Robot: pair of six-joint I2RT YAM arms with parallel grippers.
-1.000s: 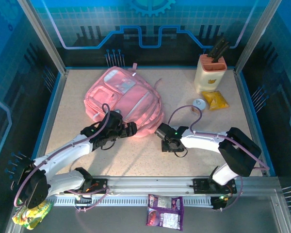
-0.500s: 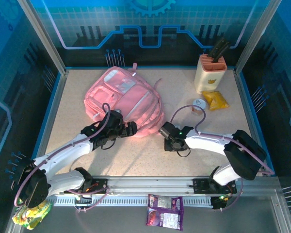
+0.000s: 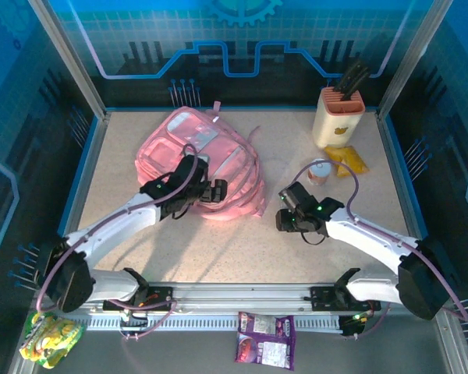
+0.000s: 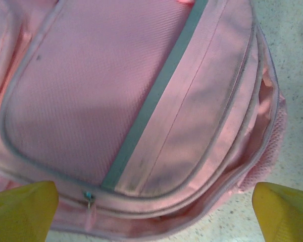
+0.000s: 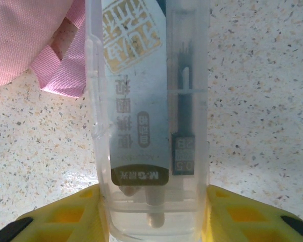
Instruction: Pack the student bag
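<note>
The student bag (image 3: 199, 160), a big soft pink backpack, lies flat at the table's back left. My left gripper (image 3: 213, 192) hovers over its near end, open, nothing between its yellow fingertips (image 4: 21, 212). In the left wrist view the student bag (image 4: 116, 91) has a grey stripe and a small zip pull (image 4: 87, 196) near the lower edge. My right gripper (image 3: 287, 216) is right of the bag, over bare table. It is shut on a clear plastic stationery case (image 5: 146, 116) that sticks out ahead of the right gripper (image 5: 154, 222). A pink strap loop (image 5: 60, 75) lies just left of the case.
A cream holder with dark handles (image 3: 339, 117) stands at the back right, with a yellow packet (image 3: 347, 161) and a small white round item (image 3: 320, 171) beside it. Snack packets lie outside the front rail (image 3: 265, 339) and at the bottom left (image 3: 51, 343).
The right arm has swung right and slightly back, carrying the clear case away from the bag's edge. The left gripper has moved further over the bag, still open.
</note>
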